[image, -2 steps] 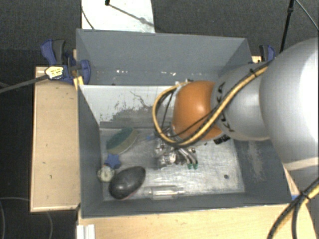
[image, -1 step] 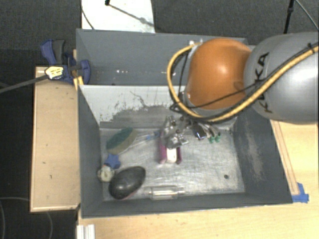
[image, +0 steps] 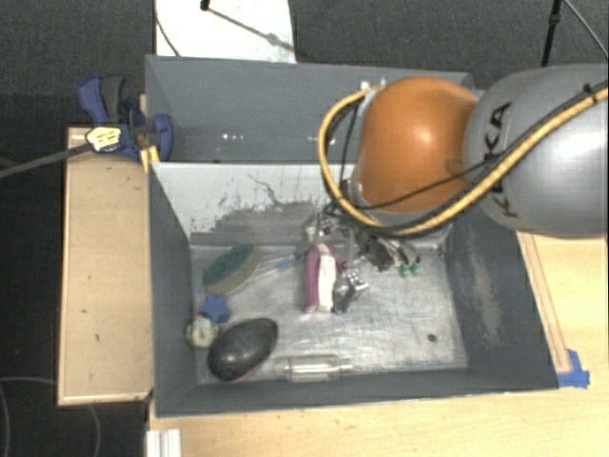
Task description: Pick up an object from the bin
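Note:
My gripper [image: 341,276] hangs low in the middle of the bin, under the orange cover. Right beside it, touching or nearly touching its left side, lies a purple and white oblong thing [image: 318,278], standing roughly upright in the view. I cannot make out whether that thing is between the fingers. A small green piece [image: 410,269] lies just to the gripper's right.
A green brush-like thing [image: 228,266] with a thin handle lies at the left. A dark grey oval stone [image: 242,347], a small blue piece [image: 214,307] and a pale round bit [image: 200,331] sit at the front left. A clear tube [image: 314,366] lies along the front wall.

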Robot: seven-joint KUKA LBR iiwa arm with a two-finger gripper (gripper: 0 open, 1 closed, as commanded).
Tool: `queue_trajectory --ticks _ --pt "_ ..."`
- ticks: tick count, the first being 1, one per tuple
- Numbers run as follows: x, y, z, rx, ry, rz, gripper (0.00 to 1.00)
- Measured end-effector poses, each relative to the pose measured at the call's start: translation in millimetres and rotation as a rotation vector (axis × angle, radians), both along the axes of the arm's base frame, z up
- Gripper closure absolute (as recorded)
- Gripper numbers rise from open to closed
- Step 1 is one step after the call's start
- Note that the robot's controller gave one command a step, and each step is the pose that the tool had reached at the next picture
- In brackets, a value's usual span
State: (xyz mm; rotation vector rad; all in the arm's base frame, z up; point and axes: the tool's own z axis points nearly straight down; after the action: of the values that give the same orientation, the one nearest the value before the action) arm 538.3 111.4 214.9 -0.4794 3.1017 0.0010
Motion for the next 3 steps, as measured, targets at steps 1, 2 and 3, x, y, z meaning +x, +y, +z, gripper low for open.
queue_trajectory --ticks 1,2,3 --pt "9.7 67.0 -145.2 0.000 0.001 0.214 0.00" --pt "-45.0 102.1 -144.3 -0.006 0.006 -0.106 0.00" --pt "-53.2 117.9 -142.3 -0.023 -0.004 -0.100 0.00"
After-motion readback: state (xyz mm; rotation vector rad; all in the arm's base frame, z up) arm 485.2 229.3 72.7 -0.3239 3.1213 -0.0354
